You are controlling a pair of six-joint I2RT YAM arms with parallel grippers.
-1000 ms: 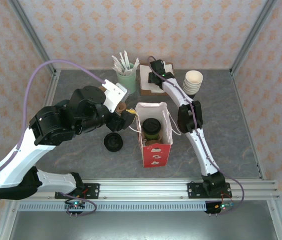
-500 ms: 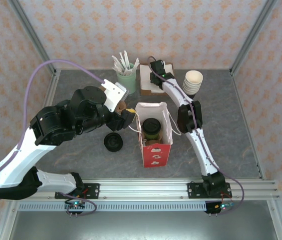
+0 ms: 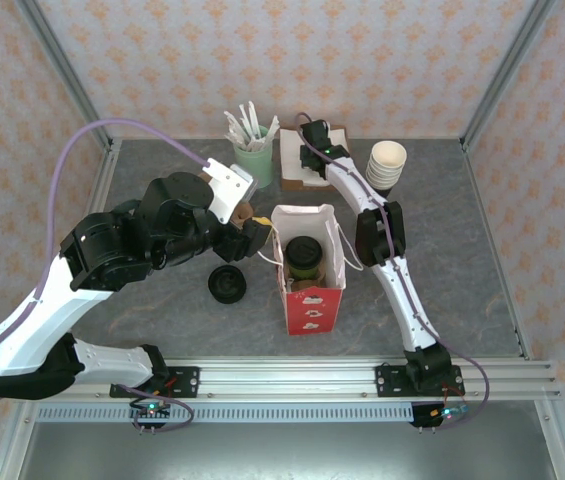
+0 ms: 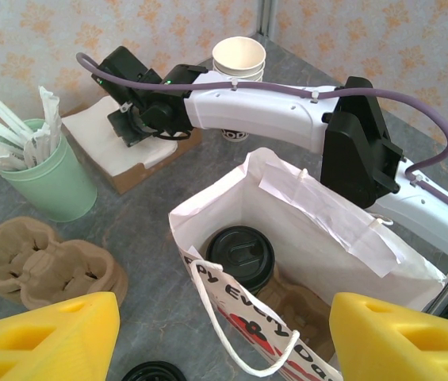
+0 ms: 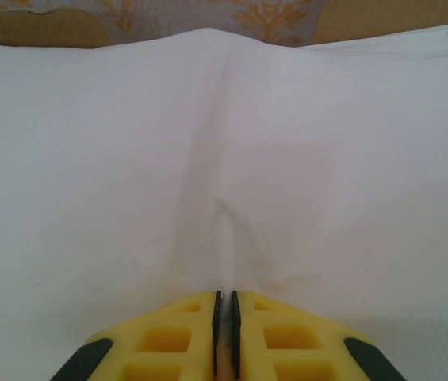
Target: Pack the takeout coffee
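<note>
The takeout coffee, a dark green cup with a black lid, stands inside the red-and-white paper bag on a cardboard carrier. My left gripper is open just left of the bag. In the left wrist view its yellow fingers straddle the bag's near wall without touching it. My right gripper reaches to the back of the table, onto the stack of white napkins. In the right wrist view the right gripper is shut, pinching a raised fold of the top napkin.
A mint-green cup of white stirrers stands left of the napkins. Nested paper cups stand to their right. A loose black lid lies left of the bag, and brown cup carriers sit under my left arm.
My right gripper has closed on the top napkin. Both arms, the bag and the cup stay where they were.
</note>
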